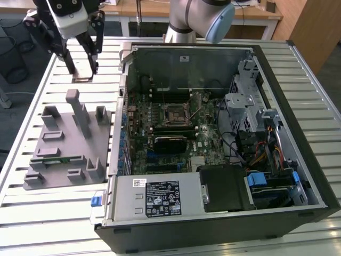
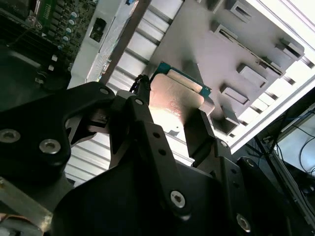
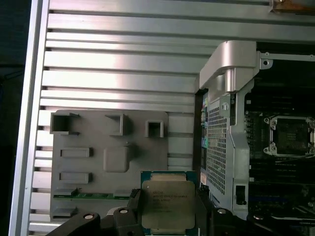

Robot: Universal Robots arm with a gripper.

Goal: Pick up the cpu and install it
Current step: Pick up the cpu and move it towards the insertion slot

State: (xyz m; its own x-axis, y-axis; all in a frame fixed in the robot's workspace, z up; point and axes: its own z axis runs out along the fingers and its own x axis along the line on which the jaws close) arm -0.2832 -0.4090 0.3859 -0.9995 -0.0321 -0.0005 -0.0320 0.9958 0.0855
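- Pickup is done: my gripper is clamped on the cpu, holding it in the air near the grey holder
- Still to do: the motherboard socket sits bare, well apart from me

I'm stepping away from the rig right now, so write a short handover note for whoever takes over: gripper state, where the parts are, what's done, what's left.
Gripper: shut on the cpu, a finger on each of two opposite edges.
Where: the cpu is held above the slatted table, by the grey fixture tray and outside the computer case.
Socket: on the motherboard inside the case; it looks empty.
Done: cpu picked up.
Left: the install; the cpu is not yet at the socket.
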